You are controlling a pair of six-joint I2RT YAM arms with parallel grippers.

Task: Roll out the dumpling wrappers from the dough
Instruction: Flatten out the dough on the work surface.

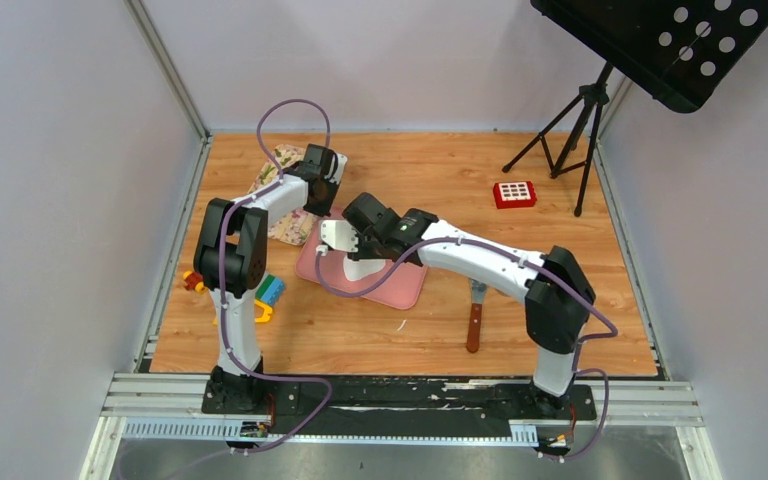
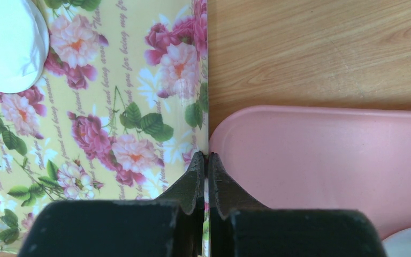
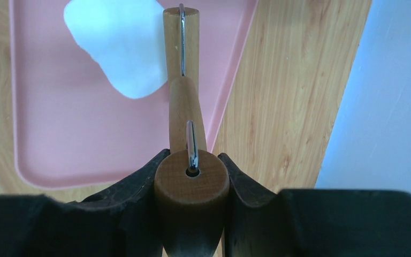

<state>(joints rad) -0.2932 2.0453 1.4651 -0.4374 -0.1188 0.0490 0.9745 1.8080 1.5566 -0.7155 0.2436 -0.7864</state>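
One dough sheet [image 3: 120, 43] on pink board [image 3: 59, 134], right of floral tray [image 2: 139, 80] | likely soft, tearable: press, don't pinch | right gripper [image 3: 192, 160] clamps wooden roller [image 3: 179, 101] | left gripper [image 2: 205, 160] pinches tray edge

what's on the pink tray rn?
A flattened white dough sheet lies on the pink tray. The right gripper holds a wooden roller above it. From overhead, the arm covers part of the tray.
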